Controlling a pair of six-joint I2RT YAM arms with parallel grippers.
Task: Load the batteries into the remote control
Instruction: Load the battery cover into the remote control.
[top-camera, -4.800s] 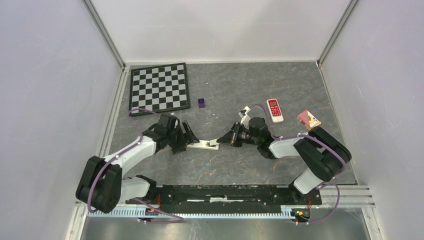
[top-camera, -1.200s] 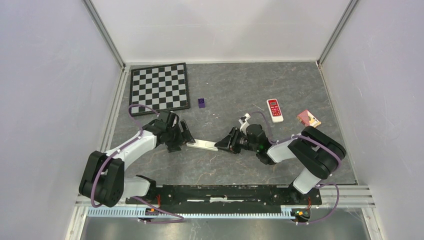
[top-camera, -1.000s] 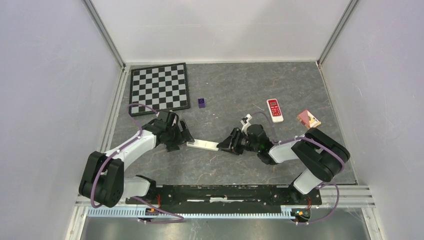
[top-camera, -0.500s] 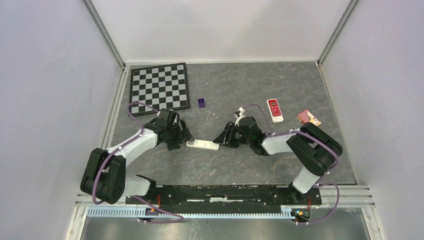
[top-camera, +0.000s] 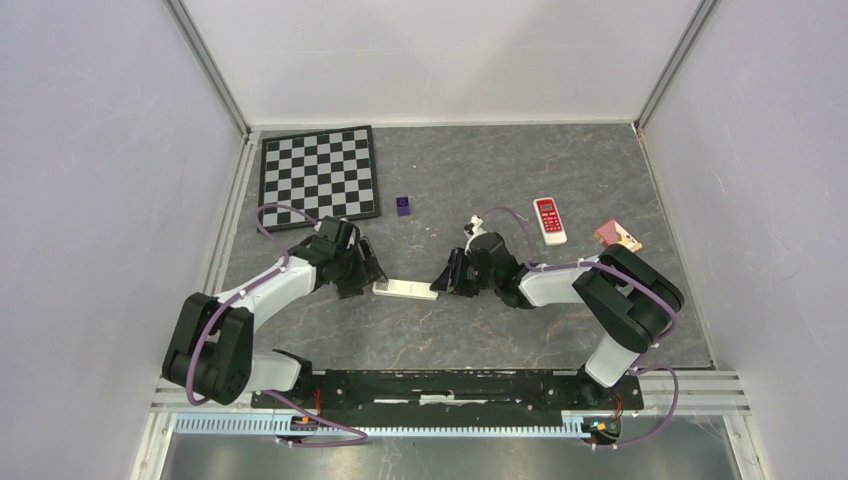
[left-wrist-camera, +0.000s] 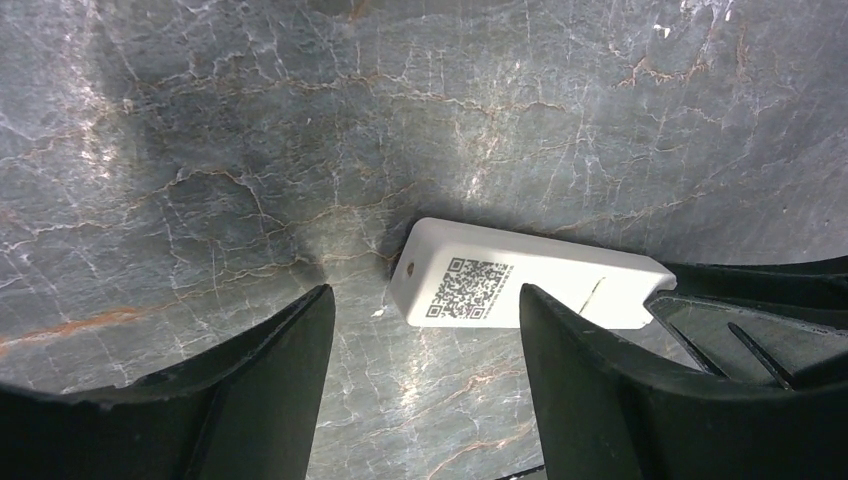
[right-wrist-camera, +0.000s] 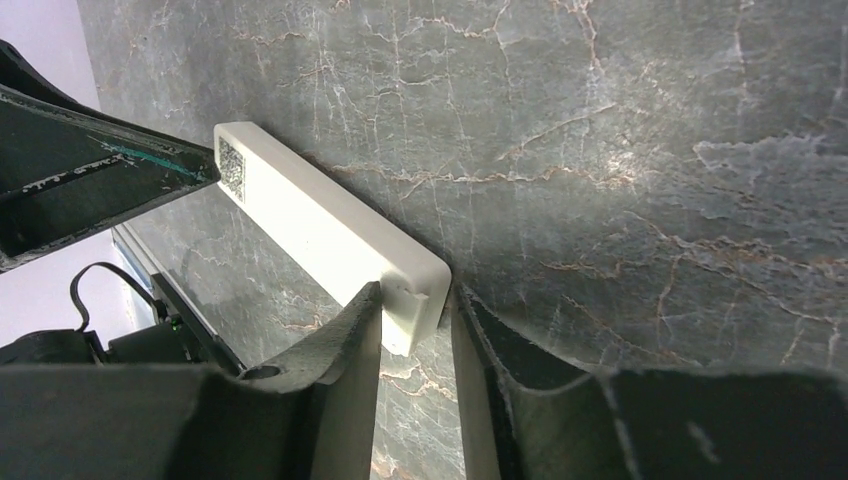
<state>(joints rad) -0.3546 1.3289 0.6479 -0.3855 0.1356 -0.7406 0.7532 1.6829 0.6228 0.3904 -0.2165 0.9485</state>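
Now the remote control (top-camera: 405, 290) lies flat at the centre of the overhead view, its long axis running left-to-right. The right gripper (right-wrist-camera: 415, 298) pinches its right end; the left gripper (left-wrist-camera: 425, 295) stands open, flanking the left end, equally near.

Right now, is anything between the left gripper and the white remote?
Nothing visible. The left gripper is open, and the QR-code end of the remote control lies just off its fingers, with only the table showing around it. The right gripper grips the opposite end, out of the left's way.
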